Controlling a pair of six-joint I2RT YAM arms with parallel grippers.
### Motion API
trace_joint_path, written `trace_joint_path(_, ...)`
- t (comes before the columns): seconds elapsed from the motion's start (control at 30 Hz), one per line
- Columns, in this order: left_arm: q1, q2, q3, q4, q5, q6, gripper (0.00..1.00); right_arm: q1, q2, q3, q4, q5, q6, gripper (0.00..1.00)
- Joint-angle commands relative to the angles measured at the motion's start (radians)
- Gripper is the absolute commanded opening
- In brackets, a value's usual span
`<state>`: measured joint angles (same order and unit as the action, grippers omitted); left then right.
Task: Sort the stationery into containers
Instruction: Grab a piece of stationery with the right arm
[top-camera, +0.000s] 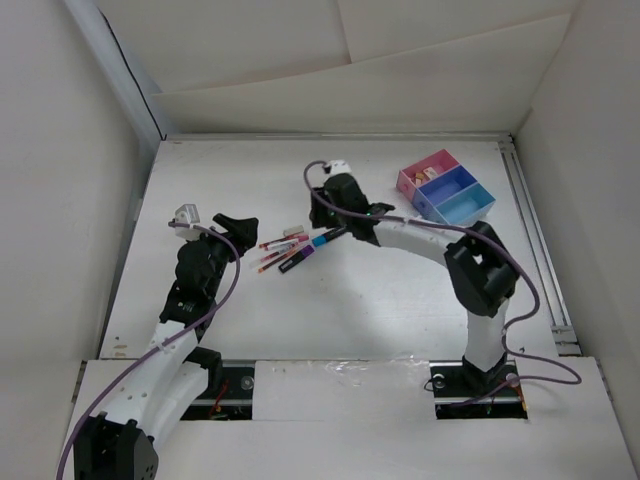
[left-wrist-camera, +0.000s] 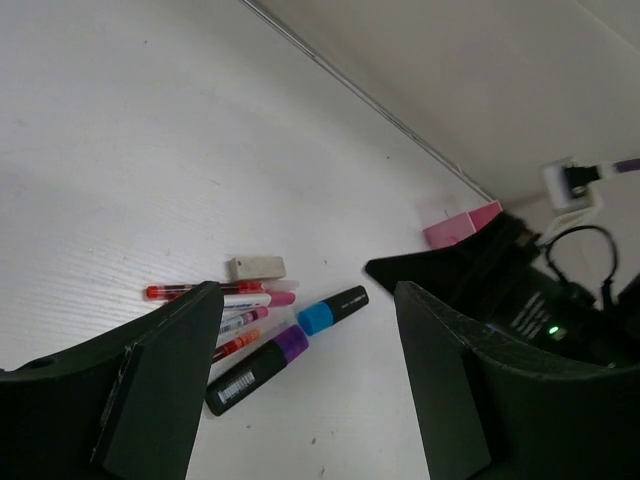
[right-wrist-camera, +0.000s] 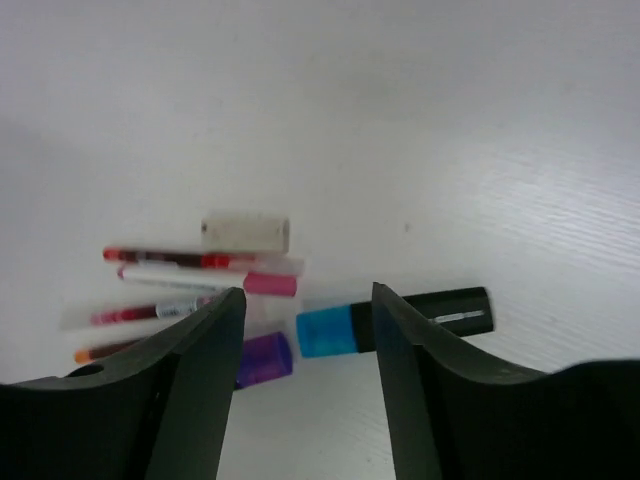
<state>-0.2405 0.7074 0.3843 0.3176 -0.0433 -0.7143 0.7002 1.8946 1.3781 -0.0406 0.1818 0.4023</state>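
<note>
Two markers are lying at the centre of the top view. The blue-ended marker (top-camera: 325, 239) is running lower left to upper right, blue end pointing lower left. The purple-ended marker (top-camera: 297, 259) is lying parallel just below it. Thin red pens (top-camera: 277, 250) are fanning out to their left, with an eraser (top-camera: 292, 231) just above. The containers (top-camera: 447, 188) are sitting at upper right on the white table (top-camera: 400, 300), which white walls (top-camera: 60, 150) are enclosing. My right gripper (right-wrist-camera: 305, 300) is hovering, fingers spread, over the blue-ended marker. My left gripper (top-camera: 236, 225) is gaping too, left of the pens.
</note>
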Motion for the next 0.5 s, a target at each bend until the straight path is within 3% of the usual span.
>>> trace_joint_path(0.0, -0.002, -0.016, 0.025, 0.040, -0.015, 0.015, 0.66, 0.059, 0.067, 0.068, 0.024, 0.025, -0.052, 0.62)
trace_joint_path(0.13, -0.002, -0.035, 0.025, 0.049, -0.015, 0.015, 0.66, 0.101, 0.145, 0.139, -0.001, 0.025, -0.053, 0.78)
trace_joint_path(0.27, -0.002, -0.048, 0.025, 0.037, -0.026, 0.015, 0.66, 0.119, 0.225, 0.214, -0.042, 0.005, -0.062, 0.87)
trace_joint_path(0.47, -0.002, -0.058, 0.025, 0.032, -0.026, 0.006, 0.66, 0.139, 0.351, 0.367, -0.119, 0.062, -0.071, 0.87)
